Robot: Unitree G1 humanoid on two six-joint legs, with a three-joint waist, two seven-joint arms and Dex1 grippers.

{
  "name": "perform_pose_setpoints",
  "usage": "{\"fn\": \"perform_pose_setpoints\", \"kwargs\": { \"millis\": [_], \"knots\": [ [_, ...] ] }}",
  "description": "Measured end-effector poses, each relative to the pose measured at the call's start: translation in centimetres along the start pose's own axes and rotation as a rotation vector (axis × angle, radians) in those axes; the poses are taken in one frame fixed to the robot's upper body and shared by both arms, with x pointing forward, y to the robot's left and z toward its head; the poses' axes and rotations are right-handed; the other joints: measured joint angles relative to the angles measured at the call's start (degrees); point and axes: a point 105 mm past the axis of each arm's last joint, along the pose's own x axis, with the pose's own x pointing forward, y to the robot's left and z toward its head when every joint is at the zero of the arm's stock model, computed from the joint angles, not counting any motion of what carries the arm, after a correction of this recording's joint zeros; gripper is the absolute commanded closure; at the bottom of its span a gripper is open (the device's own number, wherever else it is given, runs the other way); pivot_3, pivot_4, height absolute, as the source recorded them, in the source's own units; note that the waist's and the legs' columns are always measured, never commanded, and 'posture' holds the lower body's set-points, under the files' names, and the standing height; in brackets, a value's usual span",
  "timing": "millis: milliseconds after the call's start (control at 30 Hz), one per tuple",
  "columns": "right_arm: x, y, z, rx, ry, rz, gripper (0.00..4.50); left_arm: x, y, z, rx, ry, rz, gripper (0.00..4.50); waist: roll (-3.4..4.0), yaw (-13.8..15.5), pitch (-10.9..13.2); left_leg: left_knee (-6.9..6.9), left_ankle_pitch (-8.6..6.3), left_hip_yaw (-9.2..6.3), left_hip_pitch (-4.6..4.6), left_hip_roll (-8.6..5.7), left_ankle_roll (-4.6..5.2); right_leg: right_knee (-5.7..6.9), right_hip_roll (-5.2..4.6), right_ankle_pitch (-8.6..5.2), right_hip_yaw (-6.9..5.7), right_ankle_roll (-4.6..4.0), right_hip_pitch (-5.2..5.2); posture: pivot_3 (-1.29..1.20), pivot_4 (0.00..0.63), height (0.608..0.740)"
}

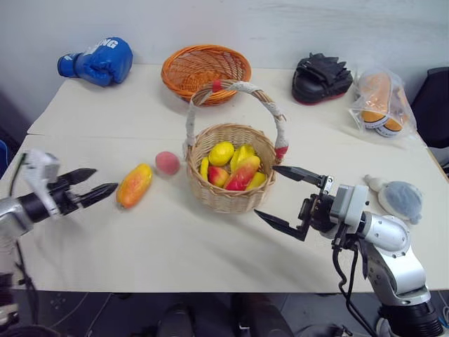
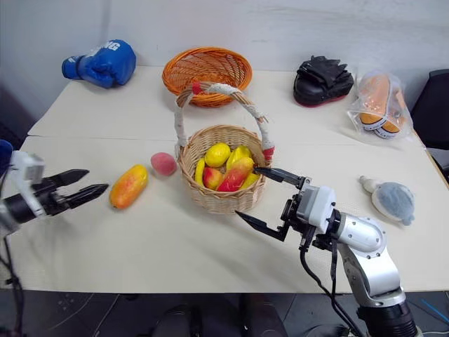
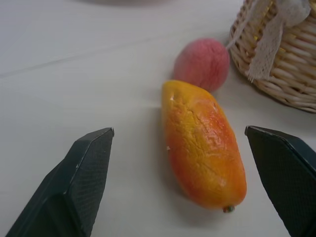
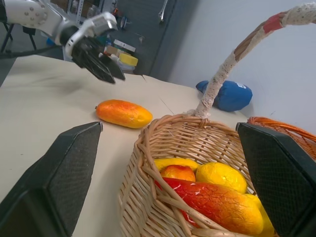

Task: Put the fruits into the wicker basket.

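1. Right gripper [image 1: 289, 196] nearest the camera, fingers spread wide, nothing held, hovering over the table [image 1: 175, 253] with its tips just short of the wicker basket [image 1: 231, 182].
2. Wicker basket directly ahead of that gripper, upright, arched handle wrapped in white with red patches, already loaded with yellow and red-blushed fruit, one long red-orange mango [image 4: 217, 202] lying on top.
3. Left gripper [image 1: 98, 184] over on the far side of the basket, also wide open and empty, aimed at the loose mango [image 1: 134, 184].
4. Loose mango flat on the table, just ahead of the left gripper's tips, lined up with the gap between the two fingers [image 3: 84, 173] in the left wrist view, not touched.
5. Peach [image 1: 167, 162] just beyond the mango from that gripper, close to it, sitting beside the basket's wall.
6. Farther back: orange woven bowl [image 1: 205, 70], blue boxing glove [image 1: 98, 61], black mitt [image 1: 320, 78], bagged item [image 1: 381, 100].
7. Grey-blue plush toy [image 1: 400, 198] beyond the right arm.
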Motion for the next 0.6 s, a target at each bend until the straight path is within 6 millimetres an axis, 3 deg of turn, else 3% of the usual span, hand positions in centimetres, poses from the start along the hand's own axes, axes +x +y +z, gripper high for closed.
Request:
{"fn": "perform_pose_setpoints", "kwargs": {
  "millis": [100, 233, 367, 467, 600],
  "knots": [
    [0.0, -0.1, 0.0, -0.003, 0.003, -0.009, 0.0, 2.3, -0.7, -1.2, -0.033, 0.043, -0.014, 0.02, 0.0, -0.22, 0.0, 0.04, 0.0, 0.05, -0.01, 0.02, 0.0, -0.01, 0.02, 0.0, 0.04, 0.0, -0.01, 0.0, 0.15, 0.74],
    [-0.1, -0.1, -0.3, -0.007, 0.02, -0.018, 0.0, 3.3, -1.5, -2.5, -0.056, 0.09, -0.044, 0.02, 0.01, -0.15, 0.01, 0.05, 0.03, 0.05, -0.02, 0.05, -0.04, 0.0, 0.03, 0.0, 0.04, 0.0, -0.04, 0.0, 0.15, 0.74],
    [-0.4, 0.1, -0.8, 0.006, 0.04, -0.039, 0.0, 3.8, -1.8, -2.7, -0.061, 0.087, -0.063, 0.89, 0.01, 0.01, 0.01, 0.12, 0.04, 0.04, -0.02, 0.02, -0.03, 0.04, 0.01, 0.0, 0.04, 0.01, -0.02, 0.0, 0.15, 0.74],
    [-0.7, 0.3, -0.9, 0.01, 0.049, -0.05, 0.0, 3.8, -1.5, -2.8, -0.064, 0.089, -0.067, 1.8, 0.01, -0.05, 0.01, 0.13, 0.05, 0.05, 0.0, 0.01, -0.02, 0.07, 0.01, 0.01, 0.05, 0.02, -0.01, 0.0, 0.15, 0.74],
    [-1.4, 0.7, -1.4, 0.02, 0.074, -0.075, 0.0, 2.5, -1.3, -2.7, -0.091, 0.072, -0.088, 1.9, 0.01, -0.26, 0.01, 0.1, 0.04, 0.05, -0.01, 0.06, -0.05, 0.06, 0.04, 0.01, 0.05, 0.02, -0.03, 0.0, 0.15, 0.74]
  ]
}}
